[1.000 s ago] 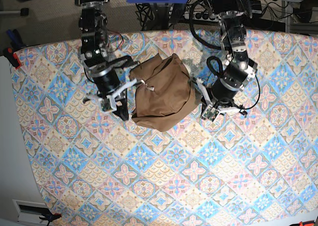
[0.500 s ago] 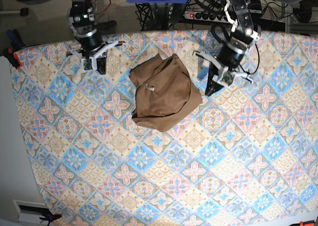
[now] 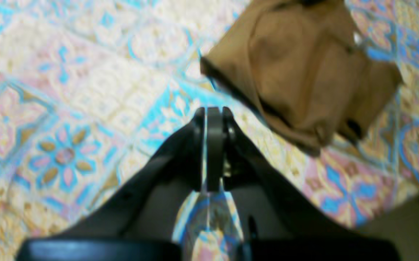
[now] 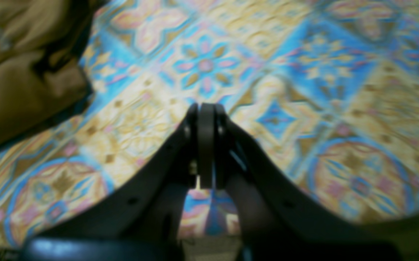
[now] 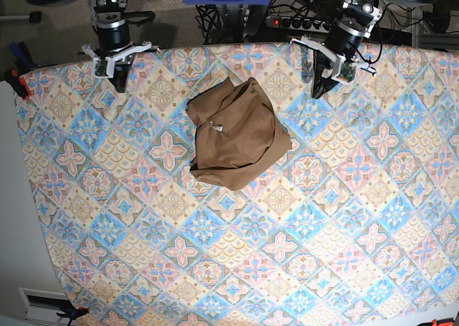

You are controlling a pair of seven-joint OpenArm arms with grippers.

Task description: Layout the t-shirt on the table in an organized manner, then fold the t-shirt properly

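The table (image 5: 237,269) fills the base view, the t-shirt (image 5: 239,131) bunched just above centre, with the left gripper (image 5: 318,89) at one o'clock and right gripper (image 5: 118,82) at eleven, both clamped on nothing.

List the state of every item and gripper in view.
Tan-brown soft fabric t-shirt: bunched in a rough heap, not laid flat, held by neither gripper.
Left gripper: shut, empty, off the shirt.
Right gripper: shut, empty, off the shirt.
Pastel tile-pattern table: cloth lying flat.

Bright even light, blurred wrist views
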